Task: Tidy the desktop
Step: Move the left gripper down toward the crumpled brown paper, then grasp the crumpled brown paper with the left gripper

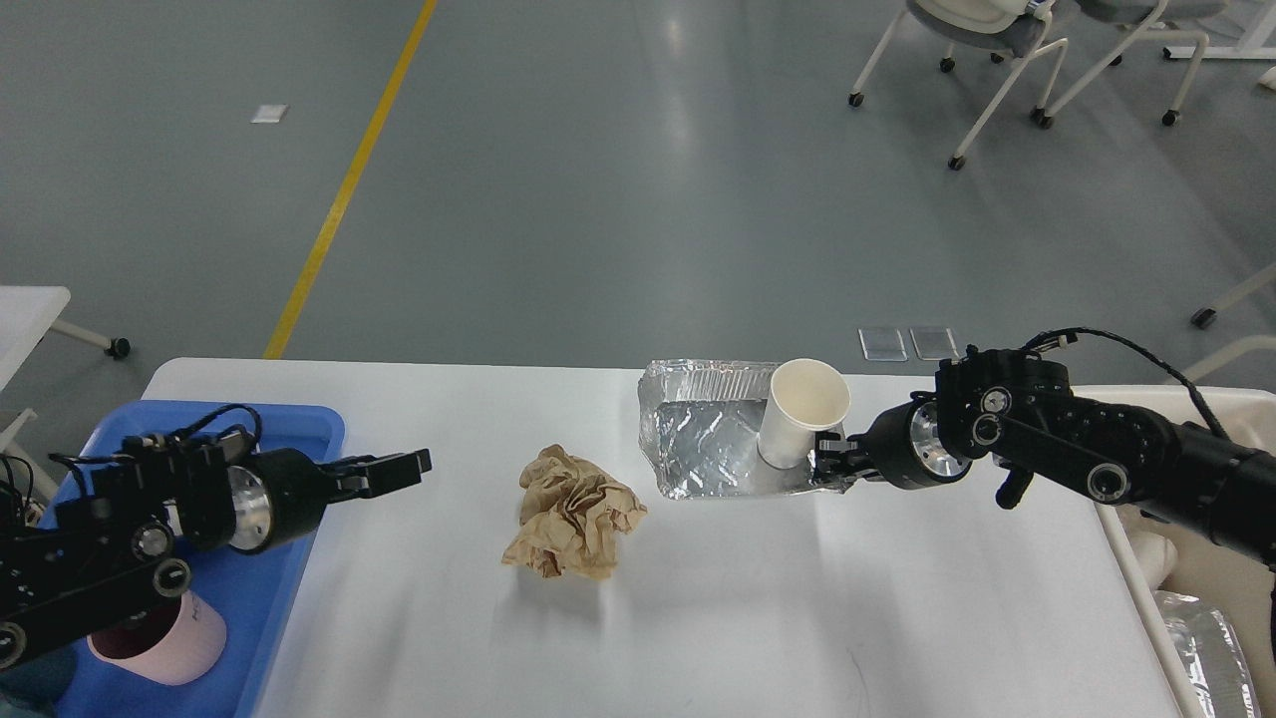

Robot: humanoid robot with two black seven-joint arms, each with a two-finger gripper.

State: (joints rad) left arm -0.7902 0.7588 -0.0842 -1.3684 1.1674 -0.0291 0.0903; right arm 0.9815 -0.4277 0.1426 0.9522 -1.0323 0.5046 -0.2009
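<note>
White and matte, the counter (698, 618) fills the lower half of the head view, its far edge running across the middle of the frame with grey floor beyond. At its left end sits a blue plastic tray (289, 558), partly covered by the left arm; a pink cup (174, 643) stands inside it near the bottom of the view. Off the counter's right edge is a cream bin (1146, 399), with crumpled clear or foil material lying low inside it.

At the far middle of the counter is a crinkled foil tray (698, 439), shiny and dented. A white paper cup (802, 409) stands in the foil tray's right end, tilted a little with its open mouth facing up and toward the camera. In front and left of the foil tray, apart from it, lies a crumpled wad of brown paper (573, 514).

The right tool (832, 461) reaches in from the right and sits right at the foot of the paper cup and the near right corner of the foil tray; its fingers are small and dark, so whether they are closed on either cannot be told. The left tool (389, 471) hangs over the tray's right edge, pointing right toward the brown paper, well short of it, fingers nearly together on nothing.
</note>
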